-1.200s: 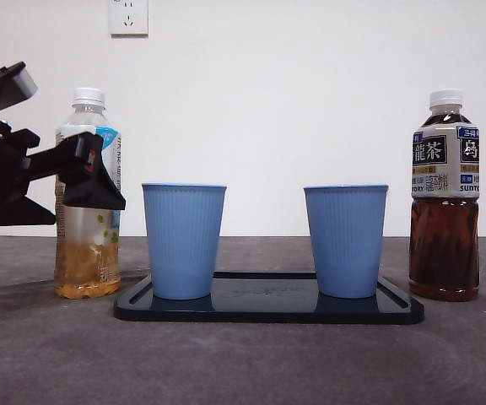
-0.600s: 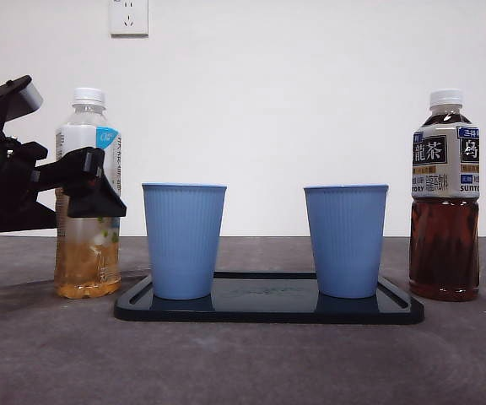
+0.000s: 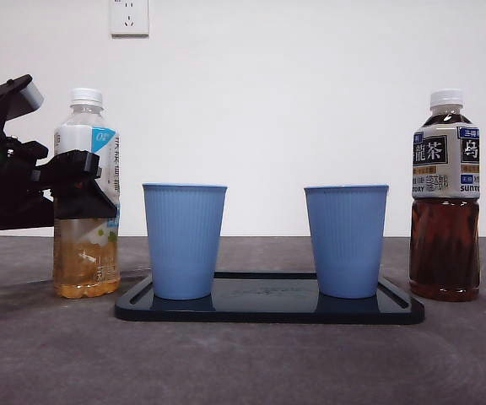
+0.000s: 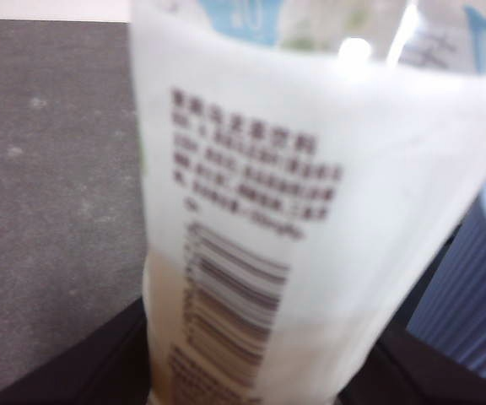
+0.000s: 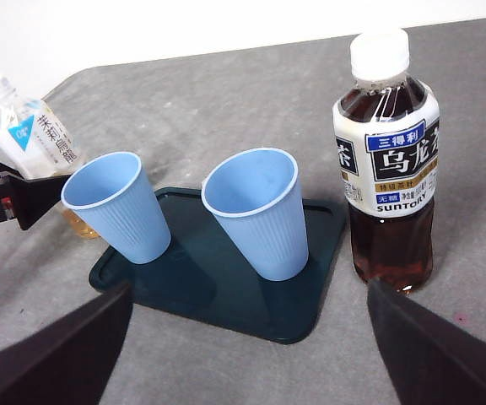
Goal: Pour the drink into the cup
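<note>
Two blue ribbed cups stand upright and apparently empty on a dark tray (image 3: 268, 310) at the front of the grey tabletop (image 3: 243, 363): the left cup (image 3: 184, 240) and the right cup (image 3: 346, 240), well apart from each other. Nothing has been poured, so the task is at its first step. Beside the left cup, off the tray, stands the pale tea bottle (image 3: 87, 211), white cap on, liquid low in it, leaves and flowers printed on the label. The left pincer (image 3: 78, 181) has its black jaws on either side of the bottle's label at mid-height; its wrist view is filled by the blurred label (image 4: 260, 253), so I judge it closed on the bottle, which looks very slightly tilted but rests on the tabletop. Lifting, uncapping and tipping over a cup are all left. At the far right side the dark Suntory oolong bottle (image 3: 445, 198) stands capped, untouched. The right pincer (image 5: 243, 354) hangs open above, holding nothing
</note>
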Motion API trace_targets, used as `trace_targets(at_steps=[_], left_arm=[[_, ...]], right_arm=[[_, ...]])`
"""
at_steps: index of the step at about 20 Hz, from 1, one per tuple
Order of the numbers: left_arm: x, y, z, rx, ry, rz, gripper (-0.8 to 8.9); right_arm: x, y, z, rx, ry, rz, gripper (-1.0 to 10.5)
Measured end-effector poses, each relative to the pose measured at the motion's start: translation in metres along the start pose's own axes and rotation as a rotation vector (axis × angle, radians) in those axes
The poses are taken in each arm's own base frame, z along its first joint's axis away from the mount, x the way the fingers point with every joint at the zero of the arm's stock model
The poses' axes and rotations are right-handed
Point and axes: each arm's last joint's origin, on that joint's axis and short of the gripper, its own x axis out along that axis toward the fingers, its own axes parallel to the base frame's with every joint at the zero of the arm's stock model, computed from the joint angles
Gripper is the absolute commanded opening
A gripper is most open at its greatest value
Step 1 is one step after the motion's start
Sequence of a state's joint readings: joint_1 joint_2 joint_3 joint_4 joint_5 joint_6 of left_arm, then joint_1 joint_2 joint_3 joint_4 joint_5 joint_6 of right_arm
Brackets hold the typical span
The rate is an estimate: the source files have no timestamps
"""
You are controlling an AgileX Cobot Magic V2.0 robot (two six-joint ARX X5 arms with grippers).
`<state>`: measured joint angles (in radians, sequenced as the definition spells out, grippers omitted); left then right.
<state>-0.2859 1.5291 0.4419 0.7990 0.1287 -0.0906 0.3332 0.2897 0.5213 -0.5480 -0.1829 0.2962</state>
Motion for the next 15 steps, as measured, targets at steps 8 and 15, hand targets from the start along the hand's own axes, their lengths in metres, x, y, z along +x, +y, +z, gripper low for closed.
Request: trace_targets(at_steps=[8,15], left_arm=[[-0.017,-0.003,0.011,0.064,0.048,0.003,2.08],[-0.037,-0.007,0.046,0.268,0.192,0.065,2.08]], right_arm=[[0.000,0.000,-0.002,-0.001,0.023,0.012,4.4],[0.000,0.004,-0.003,-0.006,0.061,0.136,4.4]])
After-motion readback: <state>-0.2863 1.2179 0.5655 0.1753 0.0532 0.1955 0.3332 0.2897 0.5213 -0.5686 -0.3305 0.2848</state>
